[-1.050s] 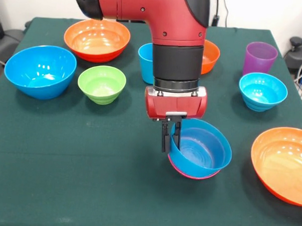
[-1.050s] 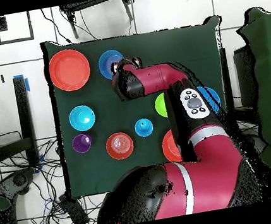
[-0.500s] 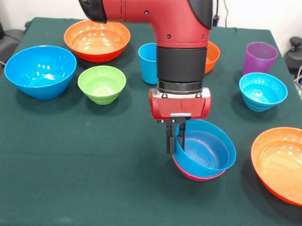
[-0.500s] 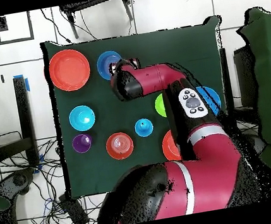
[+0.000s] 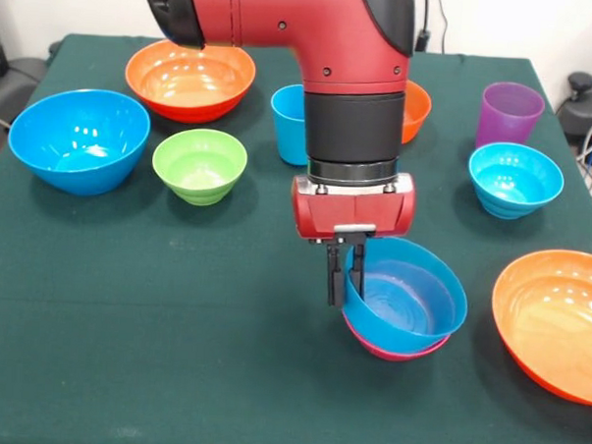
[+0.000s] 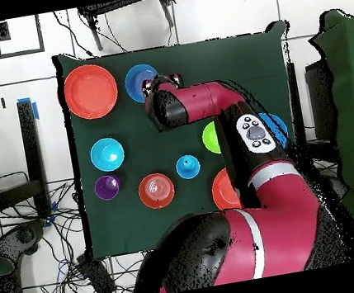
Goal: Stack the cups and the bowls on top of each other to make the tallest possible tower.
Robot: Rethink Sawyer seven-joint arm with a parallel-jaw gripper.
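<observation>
The gripper (image 5: 341,279) has its fingers (image 5: 332,281) clamped on the left rim of the blue bowl (image 5: 406,298). That bowl sits mouth-up, slightly tilted, nested in the pink bowl (image 5: 394,348) on the counter (image 5: 154,314).

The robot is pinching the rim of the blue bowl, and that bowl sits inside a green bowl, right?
Not green. In the front view the gripper is pinching the rim of the blue bowl, and that bowl sits inside a pink bowl.
</observation>
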